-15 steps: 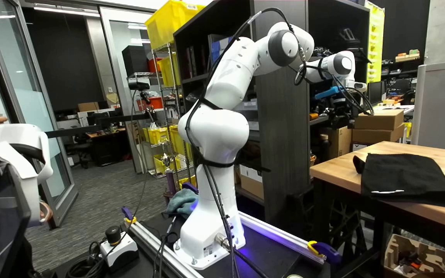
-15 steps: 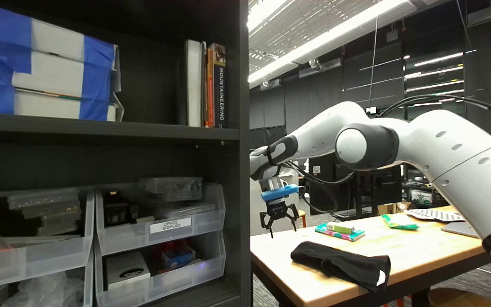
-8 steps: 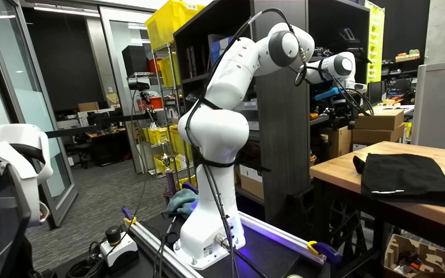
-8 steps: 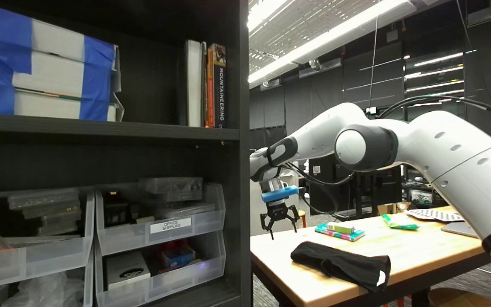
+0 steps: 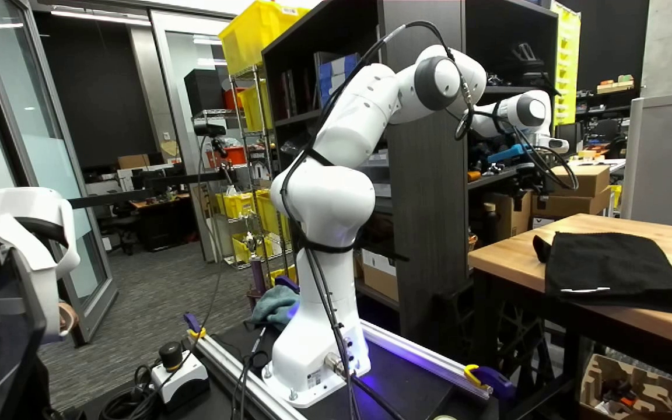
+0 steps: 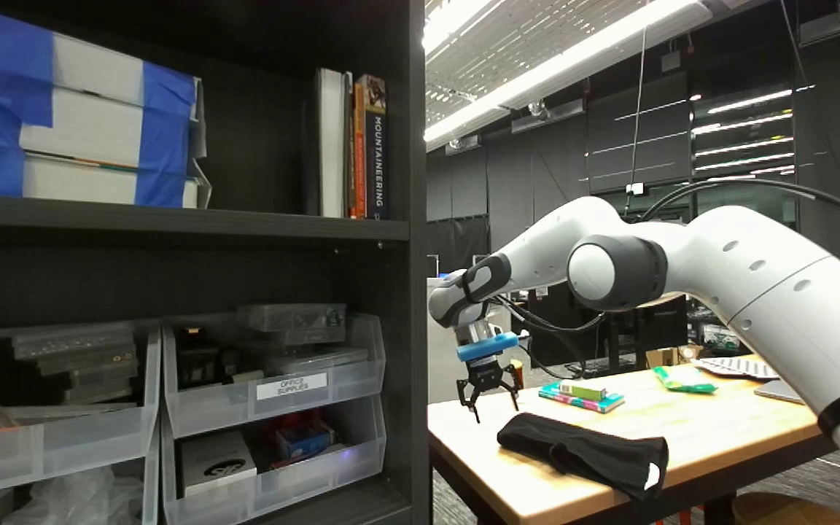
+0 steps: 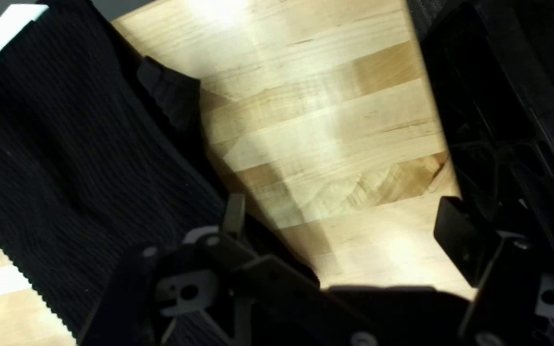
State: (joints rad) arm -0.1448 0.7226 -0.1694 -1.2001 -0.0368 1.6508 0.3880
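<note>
Up near the black cloth point(image 6: 586, 450) on the counter point(image 6: 504, 477), my end effector point(image 6: 496, 414) hangs spread wide and empty, so yeah, nothing's grasped yet.

I find the black cloth point(image 7: 89, 144) cropped by the wrist view's left edge. My gripper point(image 7: 343, 226) obscures part of it.

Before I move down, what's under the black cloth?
The black cloth lies on the wooden table; wood shows along both its long sides, and the end with the white tag overhangs. Anything else directly beneath is covered, so I cannot tell.
</note>
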